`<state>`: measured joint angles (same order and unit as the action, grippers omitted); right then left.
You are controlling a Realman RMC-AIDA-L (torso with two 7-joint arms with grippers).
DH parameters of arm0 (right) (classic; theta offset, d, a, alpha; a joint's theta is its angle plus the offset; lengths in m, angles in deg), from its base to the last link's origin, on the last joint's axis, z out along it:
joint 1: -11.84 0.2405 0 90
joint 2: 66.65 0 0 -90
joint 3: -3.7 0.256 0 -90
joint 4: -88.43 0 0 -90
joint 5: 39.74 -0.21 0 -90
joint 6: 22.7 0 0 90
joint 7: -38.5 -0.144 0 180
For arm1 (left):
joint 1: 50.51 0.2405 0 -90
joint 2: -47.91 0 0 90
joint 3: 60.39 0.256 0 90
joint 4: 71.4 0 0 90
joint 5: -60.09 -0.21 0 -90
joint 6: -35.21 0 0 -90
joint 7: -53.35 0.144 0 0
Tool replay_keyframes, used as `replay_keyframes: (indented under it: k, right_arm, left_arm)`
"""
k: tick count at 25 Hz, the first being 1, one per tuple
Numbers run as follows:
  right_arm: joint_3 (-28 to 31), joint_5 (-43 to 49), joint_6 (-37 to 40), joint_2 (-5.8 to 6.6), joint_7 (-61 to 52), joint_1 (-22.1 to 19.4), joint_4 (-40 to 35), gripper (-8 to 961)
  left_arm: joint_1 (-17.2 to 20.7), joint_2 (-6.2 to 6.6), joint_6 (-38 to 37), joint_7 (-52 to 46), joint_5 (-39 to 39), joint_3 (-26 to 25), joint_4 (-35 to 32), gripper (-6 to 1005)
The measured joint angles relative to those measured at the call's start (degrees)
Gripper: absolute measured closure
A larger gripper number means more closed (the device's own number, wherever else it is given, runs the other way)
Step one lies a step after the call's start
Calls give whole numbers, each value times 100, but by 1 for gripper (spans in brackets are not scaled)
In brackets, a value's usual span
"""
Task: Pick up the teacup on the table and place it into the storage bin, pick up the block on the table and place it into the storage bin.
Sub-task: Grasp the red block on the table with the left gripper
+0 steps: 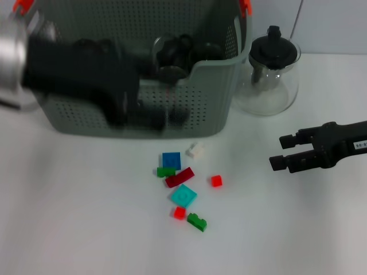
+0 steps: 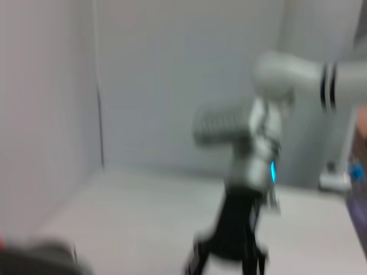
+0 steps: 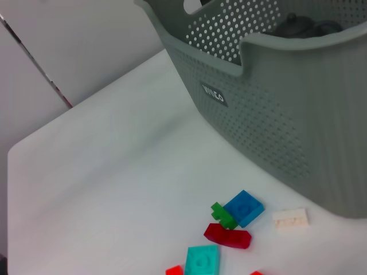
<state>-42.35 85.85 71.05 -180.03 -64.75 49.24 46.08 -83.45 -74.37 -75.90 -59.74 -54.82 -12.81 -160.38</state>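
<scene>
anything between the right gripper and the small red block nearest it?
No. Head view shows bare white table between the right gripper and the small red block.

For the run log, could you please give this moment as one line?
left gripper: over storage bin | right gripper: jaws open, empty, right of blocks | teapot: beside bin

— How many blocks are counted on the table?

— Eight: one blue block, one white block, one dark red block, one teal block, two green blocks and two small red blocks.

— And containers?

— One storage bin is seen at the far side, and one glass teapot to its right.

— Grippers?

— Two are counted: the left gripper and the right gripper.
</scene>
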Motion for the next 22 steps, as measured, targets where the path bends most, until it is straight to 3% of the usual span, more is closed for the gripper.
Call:
replay_keyframes:
  k: [4,11,22]
  right_arm:
    - [0,0,-5,0,-31,1,0,114]
    - [0,0,-13,0,-43,4,0,115]
    - [0,0,-23,34,-47,-36,1,116]
  left_arm:
    - [232,-195,-2,105,-1008,663,-70,362]
    - [177,-247,378,5,-2307,1829,559,367]
    - [-279,-252,1819,-579,-2618,3614,1462,368]
